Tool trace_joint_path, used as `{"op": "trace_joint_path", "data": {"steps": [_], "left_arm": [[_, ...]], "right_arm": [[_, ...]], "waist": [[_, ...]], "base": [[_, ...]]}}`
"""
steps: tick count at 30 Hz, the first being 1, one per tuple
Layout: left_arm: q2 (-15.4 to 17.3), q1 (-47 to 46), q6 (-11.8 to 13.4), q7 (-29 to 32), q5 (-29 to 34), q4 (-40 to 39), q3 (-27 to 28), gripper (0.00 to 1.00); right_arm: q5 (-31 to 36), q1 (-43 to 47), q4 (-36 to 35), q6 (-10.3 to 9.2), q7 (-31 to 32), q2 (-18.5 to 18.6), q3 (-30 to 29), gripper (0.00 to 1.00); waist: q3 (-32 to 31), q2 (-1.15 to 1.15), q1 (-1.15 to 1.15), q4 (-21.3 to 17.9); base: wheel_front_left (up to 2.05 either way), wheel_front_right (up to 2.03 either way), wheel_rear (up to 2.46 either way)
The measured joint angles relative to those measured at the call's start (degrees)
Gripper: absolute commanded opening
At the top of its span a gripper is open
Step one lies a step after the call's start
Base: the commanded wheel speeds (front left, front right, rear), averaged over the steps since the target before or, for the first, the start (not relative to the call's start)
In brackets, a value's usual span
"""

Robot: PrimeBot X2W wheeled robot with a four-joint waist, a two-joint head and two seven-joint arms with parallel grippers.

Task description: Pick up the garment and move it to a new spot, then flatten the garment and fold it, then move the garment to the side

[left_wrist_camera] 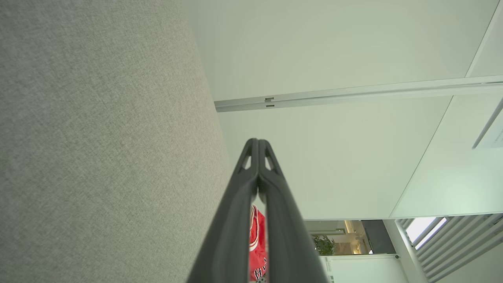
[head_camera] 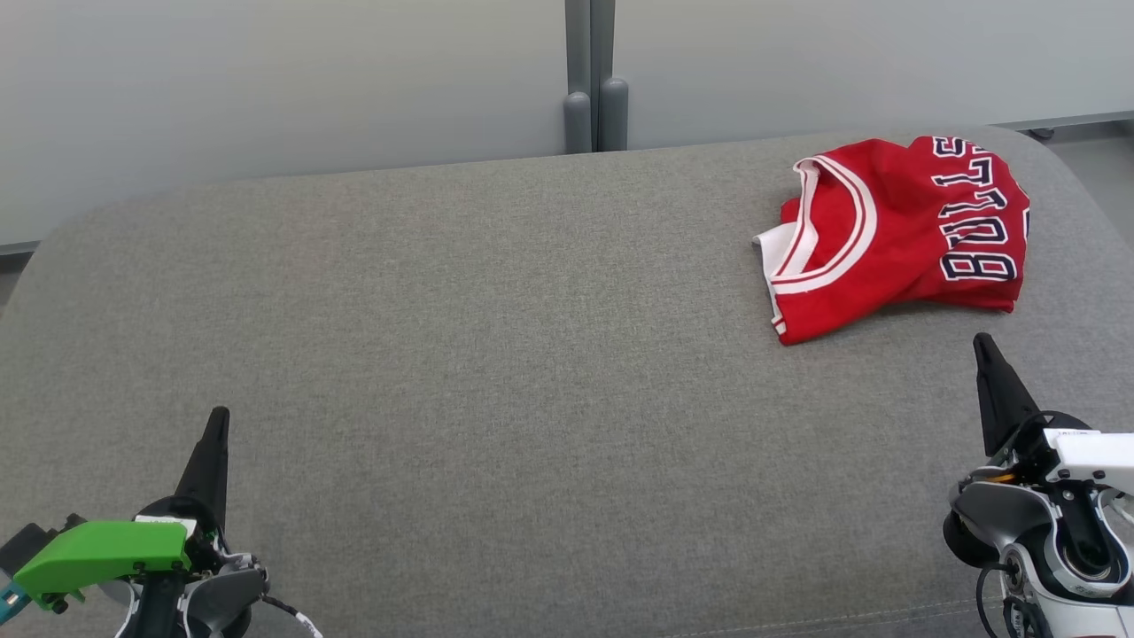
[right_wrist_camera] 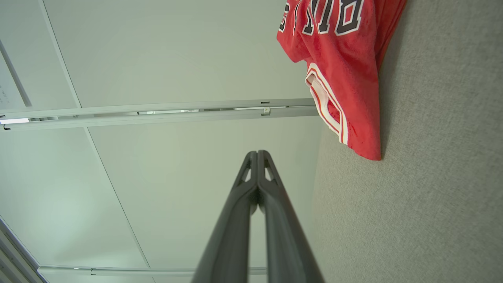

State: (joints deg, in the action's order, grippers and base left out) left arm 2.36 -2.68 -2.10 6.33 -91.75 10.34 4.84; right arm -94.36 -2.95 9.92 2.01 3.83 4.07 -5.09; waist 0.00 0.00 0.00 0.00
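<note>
Both arms sit low at the near edge of a grey cushion (head_camera: pixel 532 372), fingers pointing away from the robot. The left gripper (head_camera: pixel 218 415) and right gripper (head_camera: pixel 980 340) are each pressed fully closed, holding nothing. A red jersey (head_camera: pixel 895 239) lies crumpled at the far right, beyond the right gripper and apart from it (its lettering partly folded out of sight). The frame edge cuts off both wrists.

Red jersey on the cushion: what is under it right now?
The red jersey lies crumpled straight on the gray cushion. Its bunched folds hide anything beneath; nothing pokes out at the edges.
</note>
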Motion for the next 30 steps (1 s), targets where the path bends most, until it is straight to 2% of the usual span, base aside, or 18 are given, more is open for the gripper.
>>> {"op": "trace_joint_path", "data": {"steps": [30], "left_arm": [[0.0, 0.0, 0.0, 0.0, 0.0, 0.0, 0.0, 0.00]], "right_arm": [[0.0, 0.0, 0.0, 0.01, 0.0, 0.0, 0.0, 0.00]], "waist": [[0.0, 0.00, 0.00, 0.0]], "base": [[0.00, 0.00, 0.00]]}}
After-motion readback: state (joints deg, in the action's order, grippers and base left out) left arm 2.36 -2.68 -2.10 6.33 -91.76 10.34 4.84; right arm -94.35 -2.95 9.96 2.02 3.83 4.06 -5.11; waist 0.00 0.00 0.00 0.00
